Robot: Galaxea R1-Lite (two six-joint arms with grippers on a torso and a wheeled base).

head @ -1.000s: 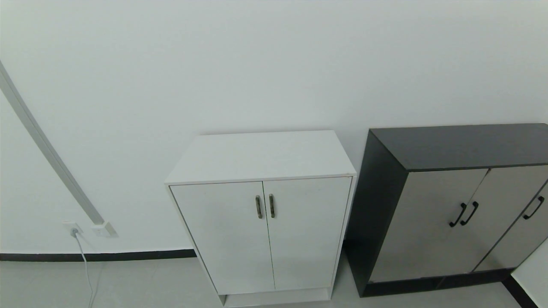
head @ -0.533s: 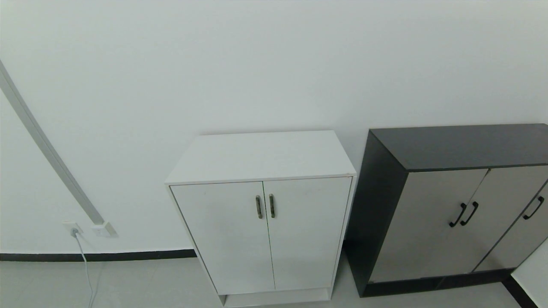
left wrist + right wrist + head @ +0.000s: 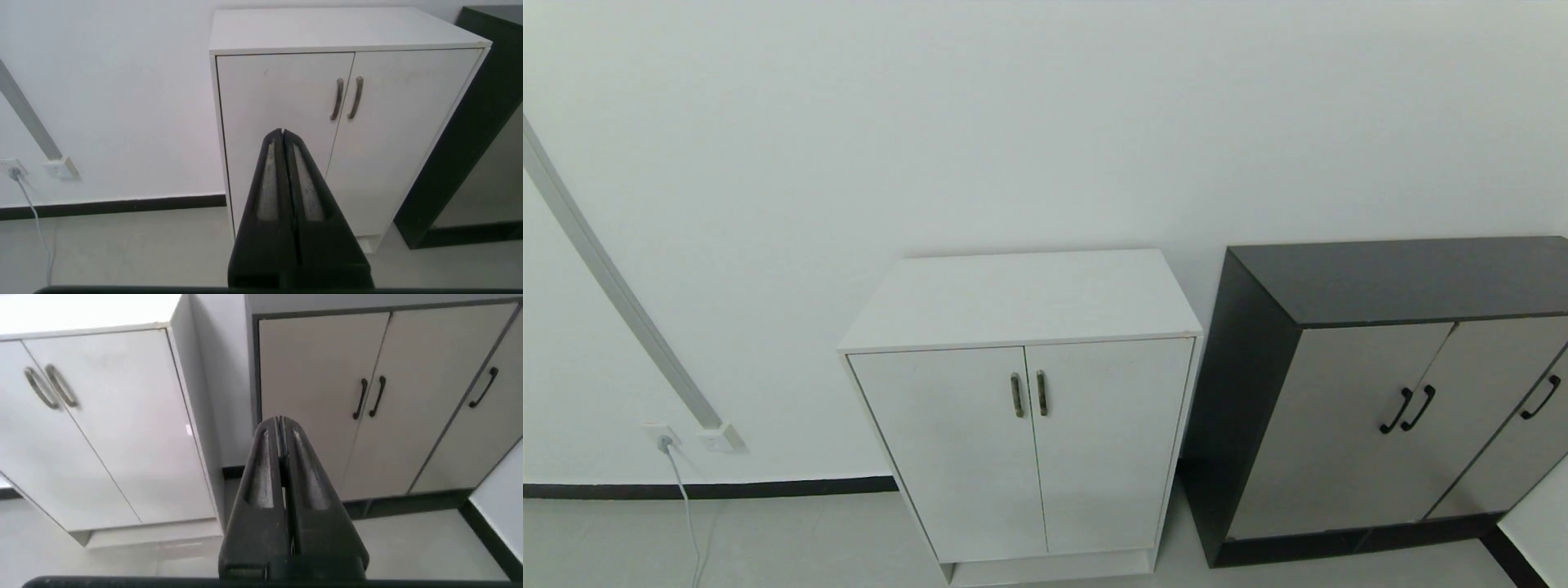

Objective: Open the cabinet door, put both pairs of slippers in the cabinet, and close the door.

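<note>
A white two-door cabinet (image 3: 1021, 408) stands against the wall, both doors closed, with two metal handles (image 3: 1028, 394) side by side at the middle seam. In the left wrist view my left gripper (image 3: 283, 135) is shut with nothing in it, held back from the white cabinet (image 3: 343, 122) in front of its left door. In the right wrist view my right gripper (image 3: 280, 422) is shut and empty, off the white cabinet's (image 3: 90, 416) right side, before the gap to the dark cabinet (image 3: 392, 400).
A black cabinet with grey doors (image 3: 1380, 392) stands just right of the white one. A wall socket with a grey cable (image 3: 678, 482) and a slanted cable duct (image 3: 613, 286) are at the left. Bare grey floor (image 3: 727, 547) lies in front.
</note>
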